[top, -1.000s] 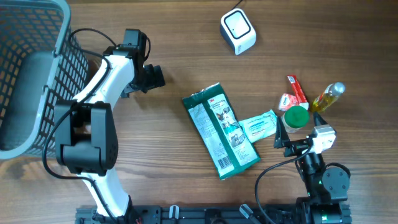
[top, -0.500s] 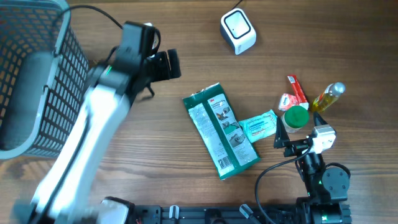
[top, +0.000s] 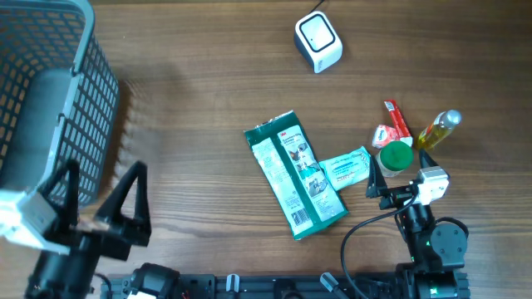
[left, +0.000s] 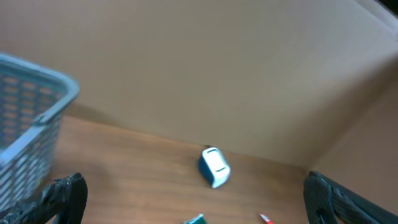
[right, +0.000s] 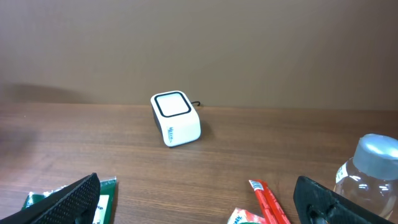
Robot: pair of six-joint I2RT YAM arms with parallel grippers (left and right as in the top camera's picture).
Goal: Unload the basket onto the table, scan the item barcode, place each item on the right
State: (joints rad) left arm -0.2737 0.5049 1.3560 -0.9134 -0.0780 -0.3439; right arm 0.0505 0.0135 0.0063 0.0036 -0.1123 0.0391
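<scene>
Overhead, the far left of the counter (top: 208, 91) holds a grey-blue mesh basket (top: 91, 91). All that shows inside it is a pale grey shape, and whether that is the floor or a thing I cannot tell. Below the basket, at the near edge, the left hand (top: 104, 176) stands with its two dark fingers spread wide and nothing between them. Its own camera looks out from high over the wood towards the basket's corner and the scanner.

Near the middle lies the green packet (top: 295, 176), flat and slanting, its printed panel facing up and touching neither hand. The lettering on it is too small to read. Farther back, well apart from the packet, sits the white scanner (top: 318, 41) with a dark-framed window on top. Blue writing runs down its side in the right wrist view, too blurred to read.

Right of the packet, touching its edge, lies a small teal sachet (top: 345, 169). The right hand (top: 399, 162) is released, fingers wide. From above a green-capped jar (top: 396, 155) shows between them, and whether they touch it I cannot tell. Just behind the jar lies a red and white tube (top: 392, 124), and beside that a yellow bottle (top: 438, 130) with a pale cap.
</scene>
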